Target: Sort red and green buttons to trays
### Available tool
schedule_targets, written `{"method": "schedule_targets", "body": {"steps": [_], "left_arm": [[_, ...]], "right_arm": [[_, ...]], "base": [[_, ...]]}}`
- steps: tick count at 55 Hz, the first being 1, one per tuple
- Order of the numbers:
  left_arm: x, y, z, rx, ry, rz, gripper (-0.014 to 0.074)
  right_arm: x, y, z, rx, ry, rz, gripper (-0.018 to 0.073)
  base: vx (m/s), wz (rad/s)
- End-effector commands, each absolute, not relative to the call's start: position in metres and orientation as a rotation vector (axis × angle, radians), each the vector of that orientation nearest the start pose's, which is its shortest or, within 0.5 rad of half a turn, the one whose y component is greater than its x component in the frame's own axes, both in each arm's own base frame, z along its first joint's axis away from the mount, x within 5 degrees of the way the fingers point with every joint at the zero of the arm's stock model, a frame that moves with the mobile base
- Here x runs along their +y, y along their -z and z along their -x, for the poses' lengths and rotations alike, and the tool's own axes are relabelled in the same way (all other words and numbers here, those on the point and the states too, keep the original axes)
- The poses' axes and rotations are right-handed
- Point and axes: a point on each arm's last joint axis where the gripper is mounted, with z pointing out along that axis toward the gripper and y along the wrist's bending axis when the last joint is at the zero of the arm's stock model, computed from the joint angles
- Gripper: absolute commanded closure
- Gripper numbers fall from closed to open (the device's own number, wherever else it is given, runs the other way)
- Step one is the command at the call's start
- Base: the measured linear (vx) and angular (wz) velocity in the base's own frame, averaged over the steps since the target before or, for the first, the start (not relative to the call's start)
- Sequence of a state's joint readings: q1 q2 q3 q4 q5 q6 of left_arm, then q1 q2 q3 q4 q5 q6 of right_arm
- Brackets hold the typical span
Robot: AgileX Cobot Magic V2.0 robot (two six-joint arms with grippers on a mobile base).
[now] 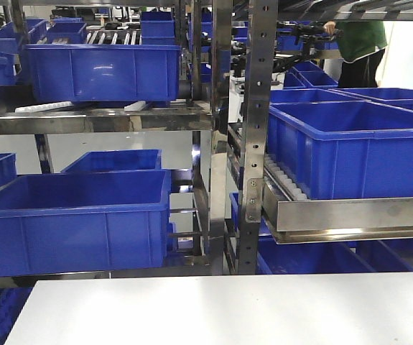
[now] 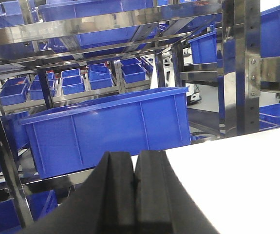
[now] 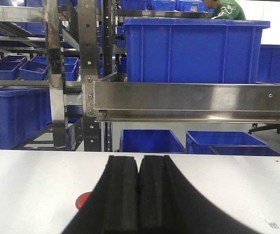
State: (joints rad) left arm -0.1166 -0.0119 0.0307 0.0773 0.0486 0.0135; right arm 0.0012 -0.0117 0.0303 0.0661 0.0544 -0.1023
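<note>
Robot arms poised over a white bench (image 1: 228,309) in a storeroom lined with steel racking (image 1: 253,144) and blue bins (image 1: 70,223). The left gripper (image 2: 134,161) has its two black pads pressed together with nothing between them. It hangs near the bench's edge, facing a large bin on a lower shelf. The right gripper (image 3: 139,163) is likewise closed tight and empty, pointing across the bench towards a steel shelf rail (image 3: 193,102).

A single red button (image 3: 83,199) lies flat on the bench just beside the right gripper, partly hidden behind one finger. No green button and no tray can be seen from any camera.

Both grippers appear to be held closed and close over the bench as a rest posture, which suggests sorting has not started. Being nearest, the right arm looks the likelier one to take the red button, though its jaws would first have to open and shift sideways over it. The button's flatness may make it awkward to pinch off the smooth surface. A worker in green (image 1: 360,36) stands beyond the racks.
</note>
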Motion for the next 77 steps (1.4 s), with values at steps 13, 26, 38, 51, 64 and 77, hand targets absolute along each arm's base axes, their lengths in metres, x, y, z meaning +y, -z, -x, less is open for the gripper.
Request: {"method": "schedule_targets", "body": {"steps": [13,26,38,51,64,77], "left_arm": [[-0.007,-0.216,-0.055,1.444,0.031,-0.149,0.0599],[-0.007,-0.216,-0.055,1.444,0.031,-0.149,0.0599],[-0.007,-0.216,-0.055,1.444,0.031,-0.149,0.0599],[-0.007,-0.219,-0.055,1.415,0.033,-0.148,0.0599],[-0.005,-0.277,-0.040,1.157,0.189,-0.017,0.0599],[-0.009,-0.367,-0.070,1.242,0.158,-0.039,0.0599]], "right_arm": [[0.000,-0.205,-0.056,1.464,0.038,0.027,0.0567],[0.000,-0.205,-0.056,1.463,0.038,0.027,0.0567],[0.000,-0.205,-0.056,1.462,0.038,0.027,0.0567],[-0.001,-0.210,-0.056,1.408,0.037,0.019,0.0567],[-0.001,-0.272,-0.042,1.172,0.059,0.018,0.0567],[-0.001,-0.376,-0.075,1.246,0.084,0.050,0.0567]], "base": [[0.00,0.00],[0.00,0.00],[0.00,0.00],[0.00,0.00],[0.00,0.00],[0.00,0.00]]}}
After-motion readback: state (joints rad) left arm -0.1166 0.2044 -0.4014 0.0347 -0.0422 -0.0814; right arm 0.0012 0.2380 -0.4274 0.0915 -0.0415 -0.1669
